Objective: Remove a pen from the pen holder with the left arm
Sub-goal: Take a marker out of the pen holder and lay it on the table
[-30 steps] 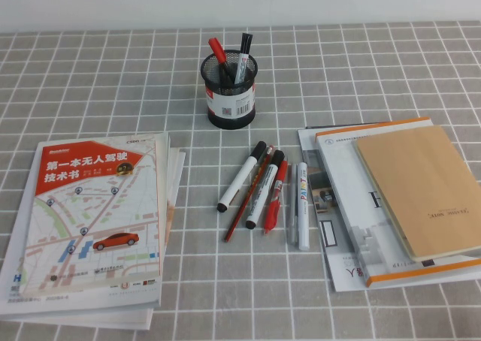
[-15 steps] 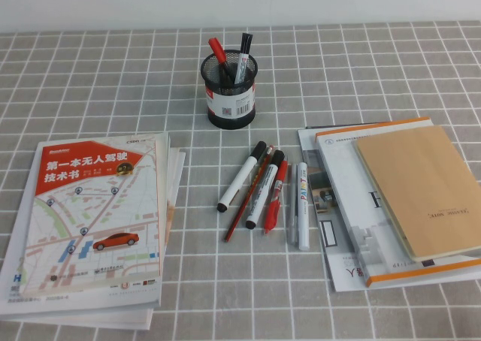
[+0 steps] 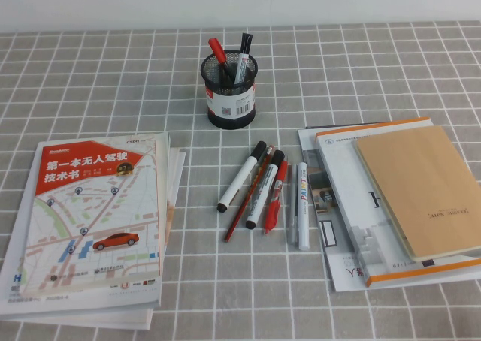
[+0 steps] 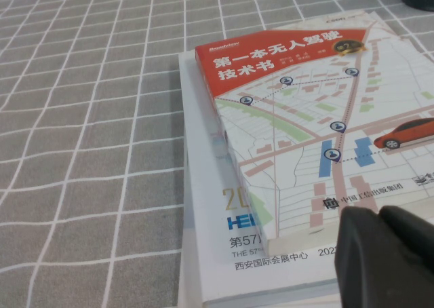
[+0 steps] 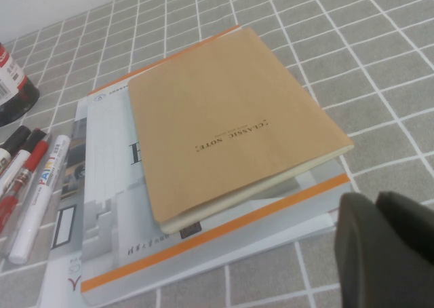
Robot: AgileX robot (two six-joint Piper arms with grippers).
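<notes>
Black left gripper (image 4: 383, 221) idle, jaws pressed together on nothing.
It hangs short of the near edge of the map book (image 4: 305, 118), well apart from the mesh pen holder (image 3: 229, 97). The holder stands upright farther back, a red pen (image 3: 217, 54) and a black pen (image 3: 243, 49) leaning out with tops free to grasp. The right gripper (image 5: 376, 207) hangs beside the tan notebook (image 5: 230, 125), likely parked since the job is the left arm's.

The pen holder (image 3: 229, 104) is metal mesh, the notebook (image 3: 417, 191) matt brown paper.
</notes>
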